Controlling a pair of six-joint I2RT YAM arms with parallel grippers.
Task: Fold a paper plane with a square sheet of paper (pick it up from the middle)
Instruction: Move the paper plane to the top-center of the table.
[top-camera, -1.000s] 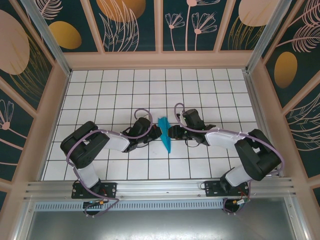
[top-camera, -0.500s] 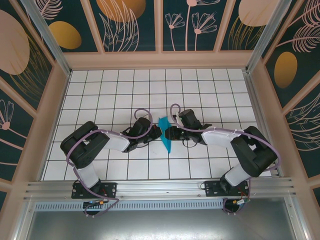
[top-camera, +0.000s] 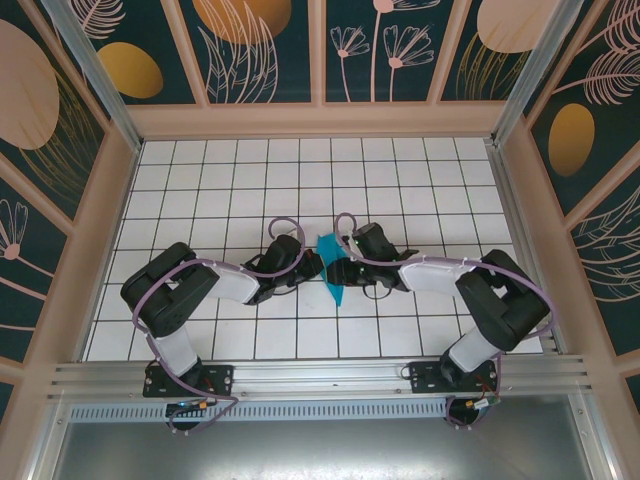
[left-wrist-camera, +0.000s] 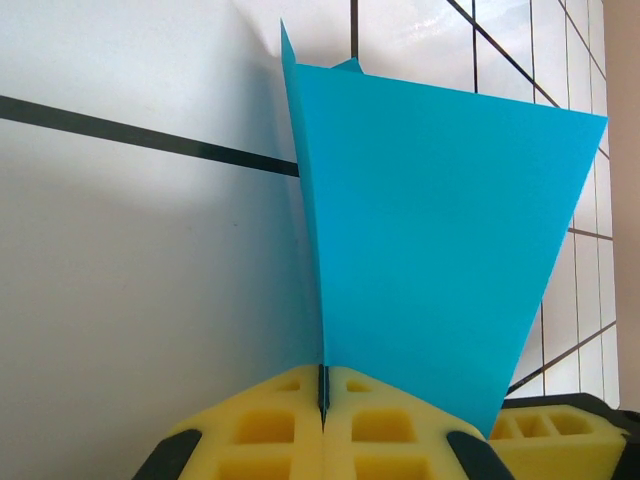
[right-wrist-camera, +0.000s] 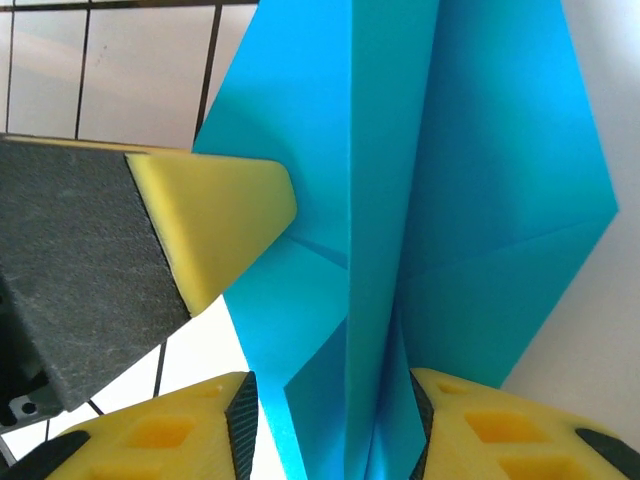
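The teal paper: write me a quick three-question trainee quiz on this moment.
1. True or false: the left gripper is shut on the paper.
2. The paper is: A an unfolded flat square; B folded, with creases; C crumpled into a ball.
3. Which gripper's jaws stand apart, one on each side of the paper?
Key: 1 true; 2 B; 3 the right gripper.

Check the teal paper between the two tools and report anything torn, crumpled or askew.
Nothing stands out. The teal paper shows sharp creases and no tears. The left tool is shut on it, and the right tool has its jaws standing apart on either side of the folded ridge.
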